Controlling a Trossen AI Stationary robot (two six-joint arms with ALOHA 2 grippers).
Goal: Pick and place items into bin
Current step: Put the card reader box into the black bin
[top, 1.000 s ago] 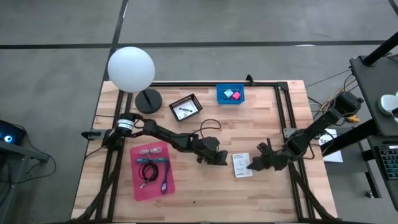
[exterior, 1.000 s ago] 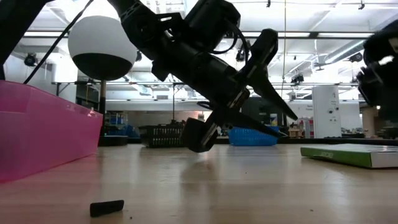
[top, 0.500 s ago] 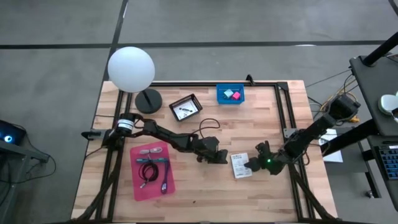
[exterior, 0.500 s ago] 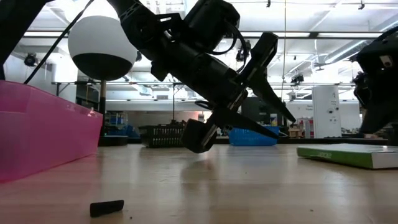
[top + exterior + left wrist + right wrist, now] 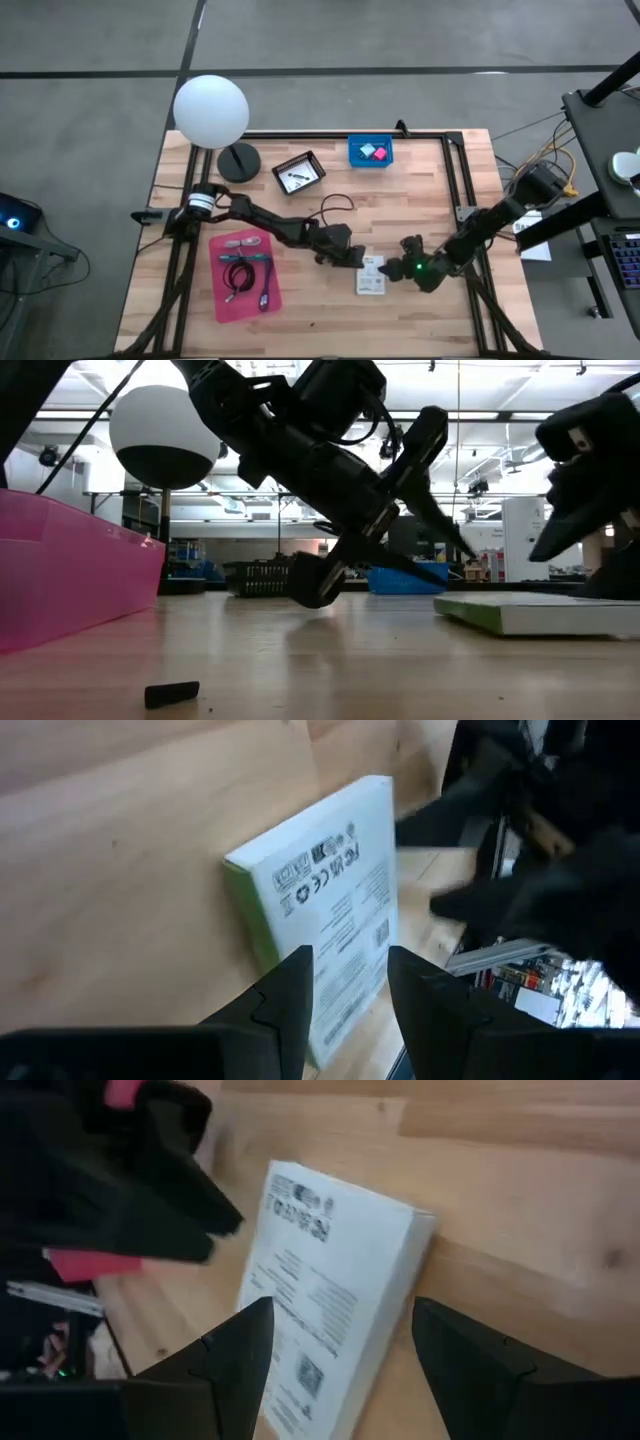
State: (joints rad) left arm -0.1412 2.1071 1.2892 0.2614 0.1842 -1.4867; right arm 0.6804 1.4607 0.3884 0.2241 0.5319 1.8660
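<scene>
A white printed packet [image 5: 371, 275] lies flat on the wood near the table's middle. My right gripper [image 5: 398, 270] comes at it from the table's right, open, with one finger over the packet's right edge and the other beyond it. My left gripper [image 5: 352, 258] hovers open just left of the packet [image 5: 330, 910], rolled on its side and clear of the table, touching nothing. The pink bin [image 5: 222, 300] at the near left holds coiled cables and a pen. A pink and a teal cube sit in a blue tray [image 5: 370, 152] at the far edge. My right gripper stands at the packet's right edge, fingers [image 5: 230, 1370] slanting down from the table's right, along the packet. The packet lies flat on the table. Where the gripper meets the packet is below the wrist picture's edge and hidden by the gripper in the high view.
A white globe lamp [image 5: 211, 110] and its black base [image 5: 238, 160] stand at the far left. A black tray [image 5: 298, 173] and a loose black cable [image 5: 335, 205] lie beyond my left arm. A small black piece [image 5: 172, 693] lies near the front edge. Metal rails [image 5: 462, 190] border the table.
My right gripper has moved toward the table's left and tipped a little further down. The white packet has slid along the table with it toward my left gripper and turned slightly.
</scene>
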